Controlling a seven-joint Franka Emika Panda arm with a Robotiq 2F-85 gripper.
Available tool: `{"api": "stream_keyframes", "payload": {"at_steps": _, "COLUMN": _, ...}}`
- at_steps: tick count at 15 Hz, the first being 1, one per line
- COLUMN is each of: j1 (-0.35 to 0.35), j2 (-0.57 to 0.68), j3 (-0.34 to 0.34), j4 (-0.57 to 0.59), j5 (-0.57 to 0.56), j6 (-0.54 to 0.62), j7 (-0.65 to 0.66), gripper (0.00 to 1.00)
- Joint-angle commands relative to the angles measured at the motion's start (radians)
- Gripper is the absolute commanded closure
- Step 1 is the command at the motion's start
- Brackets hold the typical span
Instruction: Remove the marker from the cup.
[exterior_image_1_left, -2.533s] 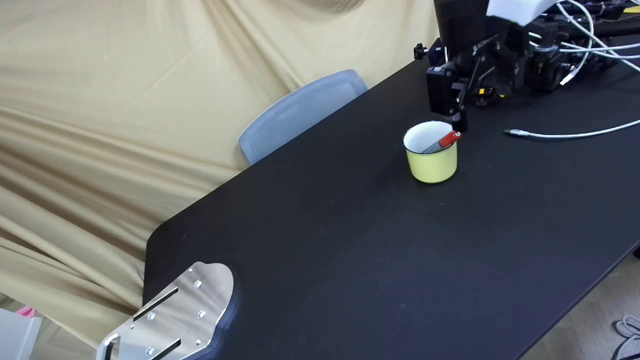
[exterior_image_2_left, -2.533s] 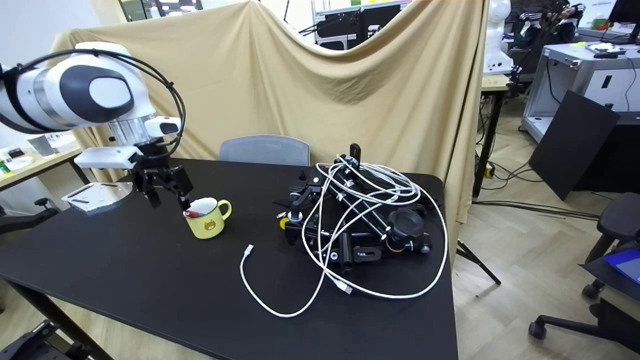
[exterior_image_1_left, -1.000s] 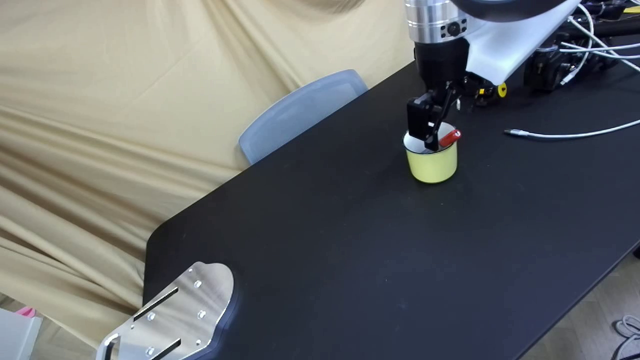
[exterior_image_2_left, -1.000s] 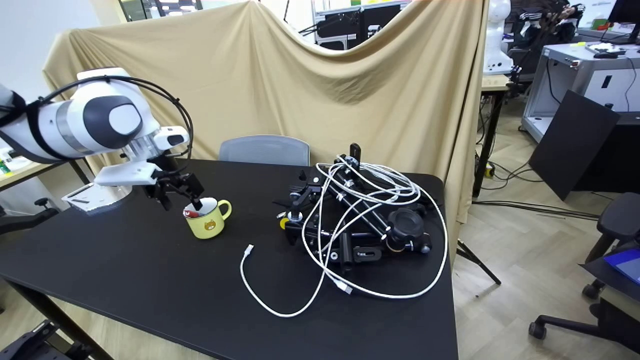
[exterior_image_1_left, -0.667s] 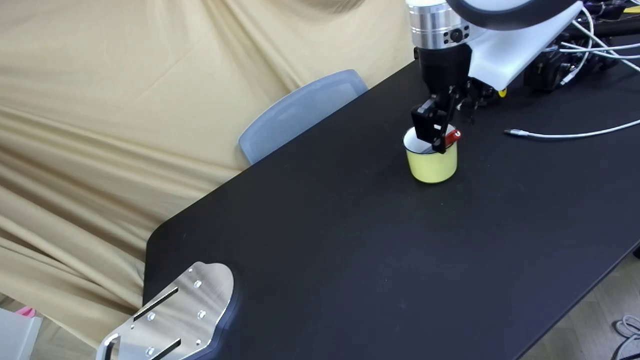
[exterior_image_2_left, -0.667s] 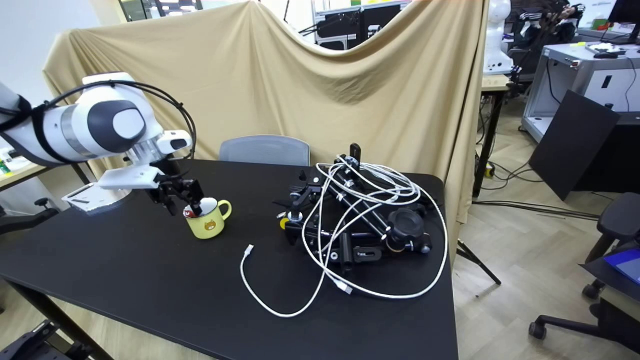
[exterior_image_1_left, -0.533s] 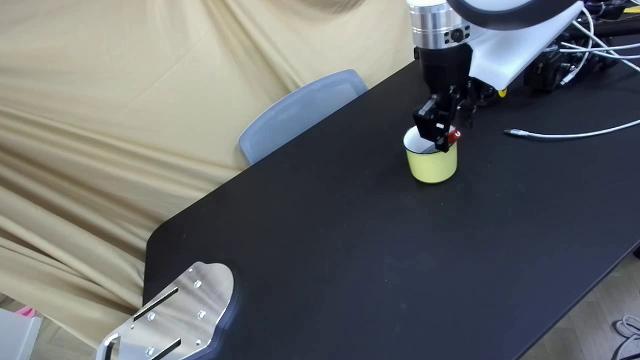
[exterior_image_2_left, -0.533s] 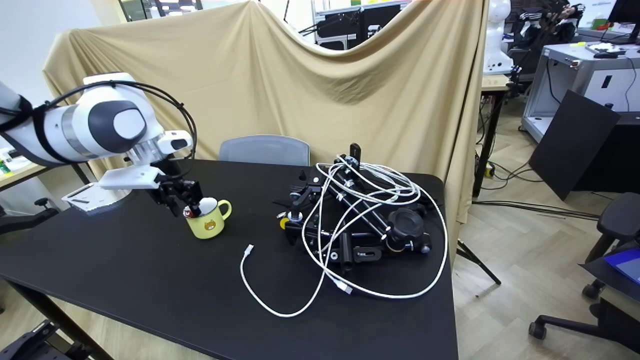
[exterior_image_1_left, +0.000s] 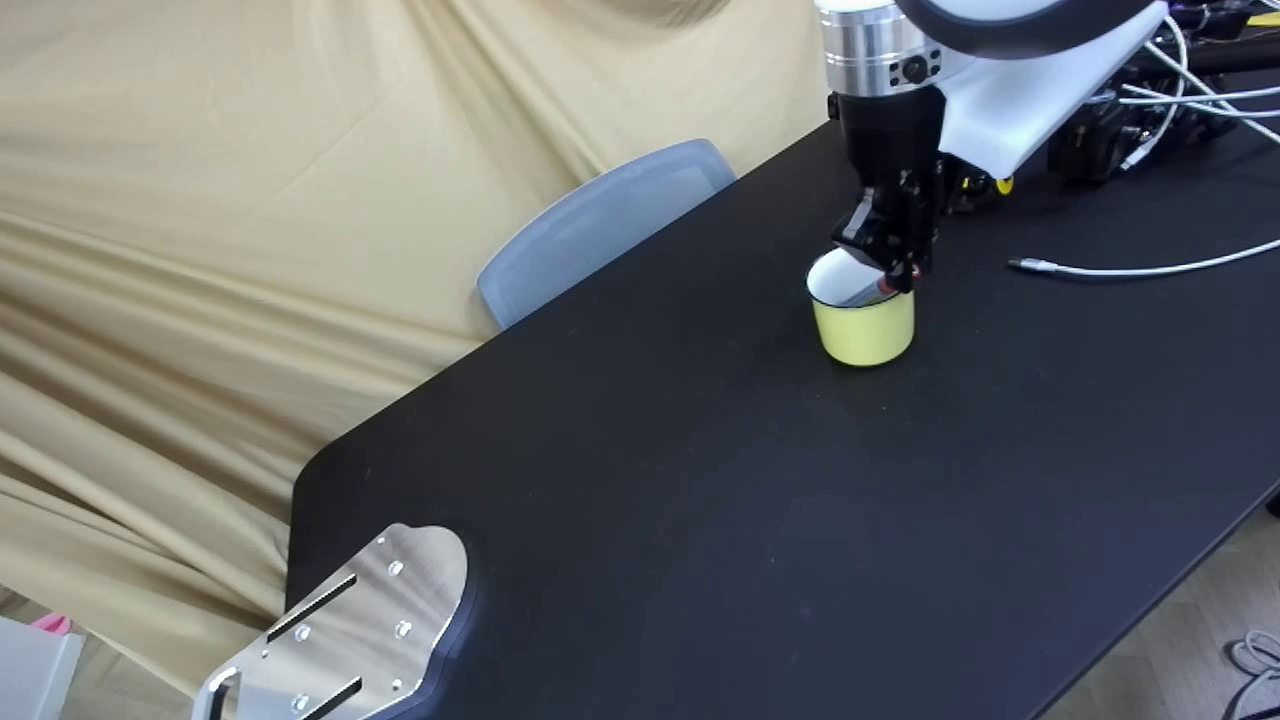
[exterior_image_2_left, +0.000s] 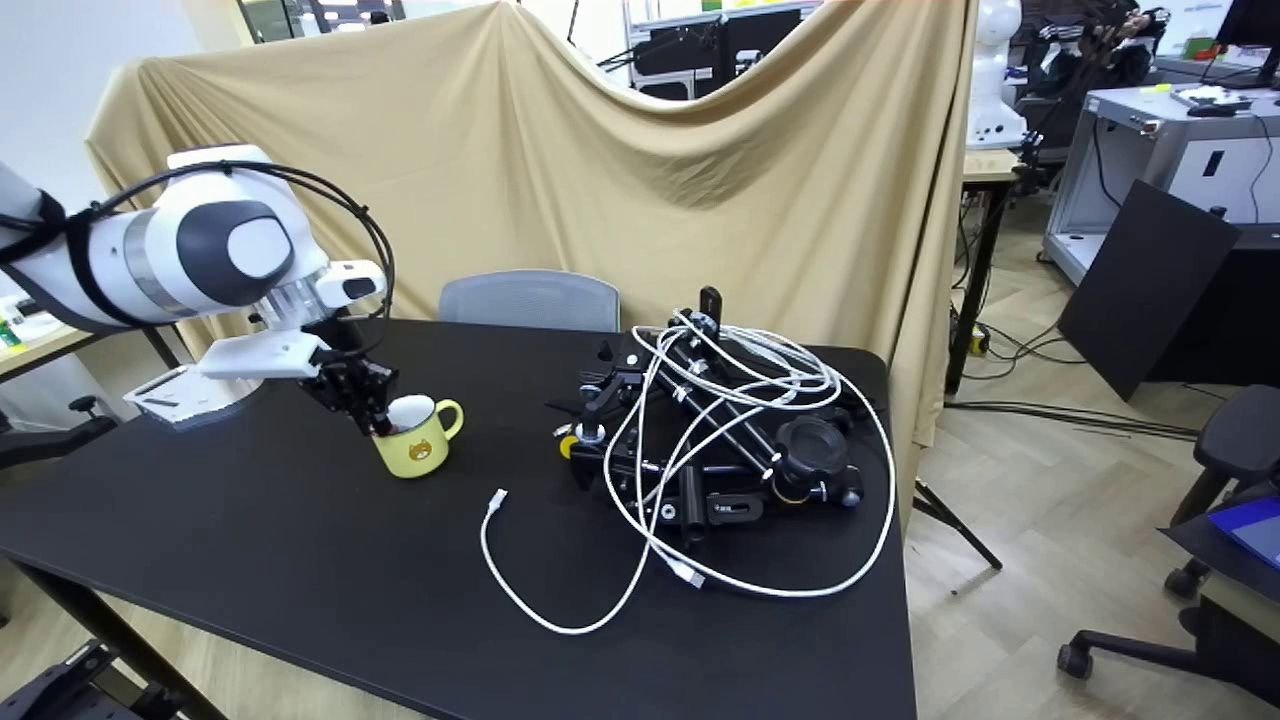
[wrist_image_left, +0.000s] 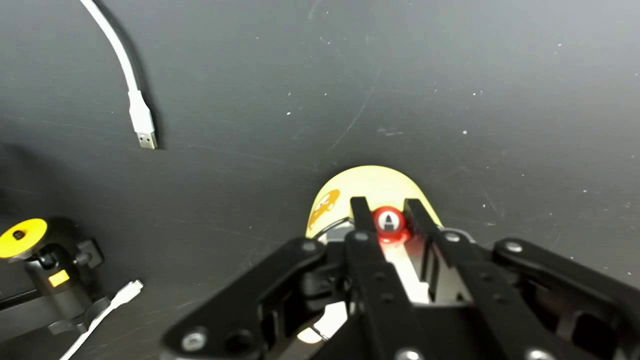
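Arm (exterior_image_2_left: 205, 250), one: I had it bent, wrist (exterior_image_1_left: 872, 55) angled downward. Gripper (wrist_image_left: 386, 206), one: hung between the long edges of the worktop (exterior_image_1_left: 620, 500), well apart from its visible corners; fingers (wrist_image_left: 362, 219) near each other, clamped.

Gap btwn cup (exterior_image_2_left: 412, 456) & blk gear (exterior_image_2_left: 730, 428)

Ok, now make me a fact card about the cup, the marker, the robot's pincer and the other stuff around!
Cup: yellow outside, white inside, standing upright on the black table
Cup extras: a handle and an orange animal picture
Marker: red at the top, leaning inside the cup, not out yet
Pincer: looks shut on the marker's red part
Also on the table: a white cable, looped over black equipment
By the table: a grey chair
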Motion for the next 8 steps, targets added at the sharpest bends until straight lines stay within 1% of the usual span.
{"api": "stream_keyframes", "payload": {"at_steps": 1, "j1": 0.012, "j2": -0.033, "j3": -0.008, "j4": -0.015, "j5": 0.020, "j6": -0.009, "j7": -0.022, "gripper": 0.95}}
{"api": "stream_keyframes", "payload": {"at_steps": 6, "j1": 0.007, "j2": -0.126, "j3": 0.021, "j4": -0.039, "j5": 0.110, "j6": -0.113, "j7": -0.107, "gripper": 0.95}}
{"api": "stream_keyframes", "payload": {"at_steps": 8, "j1": 0.012, "j2": -0.186, "j3": 0.020, "j4": -0.049, "j5": 0.104, "j6": -0.166, "j7": -0.109, "gripper": 0.95}}
